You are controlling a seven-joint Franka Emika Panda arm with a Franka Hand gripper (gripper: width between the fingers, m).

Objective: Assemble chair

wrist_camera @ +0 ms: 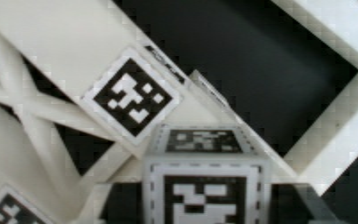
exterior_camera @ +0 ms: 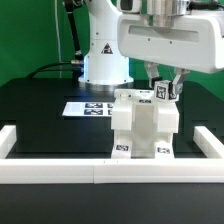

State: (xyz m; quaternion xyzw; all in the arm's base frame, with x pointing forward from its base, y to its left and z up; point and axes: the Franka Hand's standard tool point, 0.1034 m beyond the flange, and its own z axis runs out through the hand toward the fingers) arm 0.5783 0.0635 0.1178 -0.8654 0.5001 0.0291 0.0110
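Small white blocky plastic chair (exterior_camera: 140,128) stands mid black tabletop (exterior_camera: 40,120); two-finger gripper (exterior_camera: 166,90) pinched narrow on tagged white post (exterior_camera: 160,94) at chair's two o'clock, apparently seating it; next it needs to release the post.

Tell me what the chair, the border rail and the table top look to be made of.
The chair: probably moulded plastic, matt white; chunky blocks, soft even shading, paper-like black-and-white tags. The border rail: white, matt, likely plastic or painted wood; unclear. The table top: black, dull, perhaps cloth or a mat; no glare.
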